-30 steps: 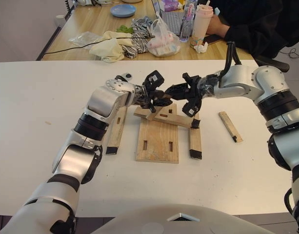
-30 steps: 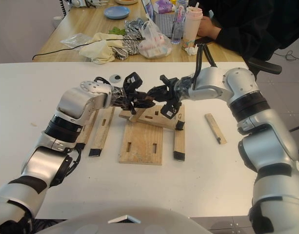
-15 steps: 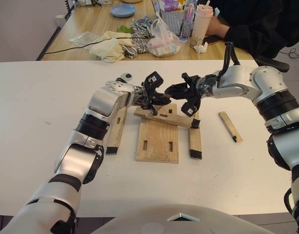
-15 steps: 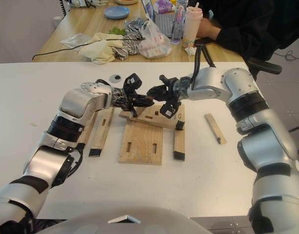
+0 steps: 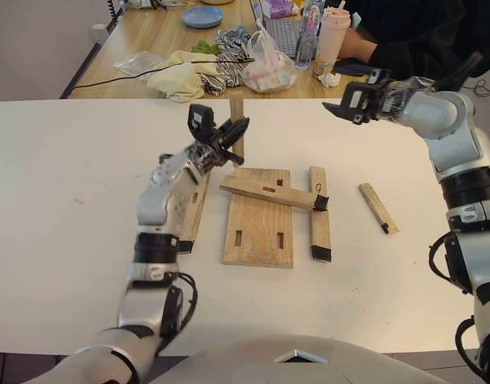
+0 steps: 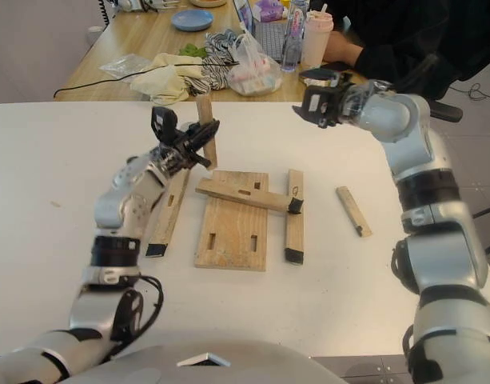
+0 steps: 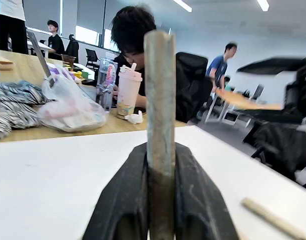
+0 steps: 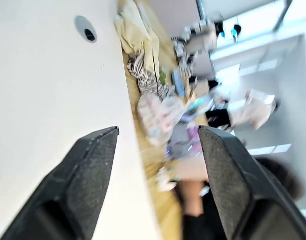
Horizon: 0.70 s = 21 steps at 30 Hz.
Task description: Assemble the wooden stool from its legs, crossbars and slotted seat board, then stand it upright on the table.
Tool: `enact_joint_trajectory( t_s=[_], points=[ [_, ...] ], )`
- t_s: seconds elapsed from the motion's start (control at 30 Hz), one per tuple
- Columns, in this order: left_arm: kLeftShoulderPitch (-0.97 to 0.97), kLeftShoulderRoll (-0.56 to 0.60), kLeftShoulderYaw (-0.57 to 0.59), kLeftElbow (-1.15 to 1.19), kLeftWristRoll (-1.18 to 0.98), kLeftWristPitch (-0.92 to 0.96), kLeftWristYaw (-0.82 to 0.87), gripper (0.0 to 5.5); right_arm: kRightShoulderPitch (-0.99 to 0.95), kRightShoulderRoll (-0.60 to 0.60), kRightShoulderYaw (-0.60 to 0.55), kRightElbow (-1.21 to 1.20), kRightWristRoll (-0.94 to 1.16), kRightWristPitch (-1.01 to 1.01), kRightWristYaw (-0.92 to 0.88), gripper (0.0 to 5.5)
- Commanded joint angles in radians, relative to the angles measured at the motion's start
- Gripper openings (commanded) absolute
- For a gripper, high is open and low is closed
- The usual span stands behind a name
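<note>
Evidently the left end effector (image 5: 232, 133) is clamped on a wooden bar (image 5: 237, 110), holding it upright above the surface just beyond the slotted seat board (image 5: 259, 234), probably to line it up with a slot. The right end effector (image 5: 350, 107) hangs partly open and empty, well apart.

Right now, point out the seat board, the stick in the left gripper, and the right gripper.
seat board (image 5: 259, 232): left eye view, bare middle.
stick (image 7: 160, 100): left wrist view, middle of its shaft.
right gripper (image 8: 157, 132): right wrist view, midway between fingertips.
</note>
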Motion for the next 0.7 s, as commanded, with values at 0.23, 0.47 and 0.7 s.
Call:
enact_joint_trajectory(
  t_s=[0.23, 0.47, 0.7],
  points=[
    [0.045, 0.207, -0.011, -0.21, -0.481, 0.385, -0.488, 0.37, -0.01, 0.07, -0.154, -0.311, 0.93, 1.11, 0.505, 3.1],
    [0.05, 0.254, -0.058, -0.253, -0.497, 0.423, -0.551, 0.37, -0.118, 0.069, -0.214, -0.306, 1.145, 1.494, 0.492, 4.04],
    [0.074, 0.208, -0.071, -0.283, -0.493, 0.395, -0.486, 0.37, -0.032, 0.188, -0.18, -0.452, 1.128, 1.523, 0.308, 4.04]
  ],
)
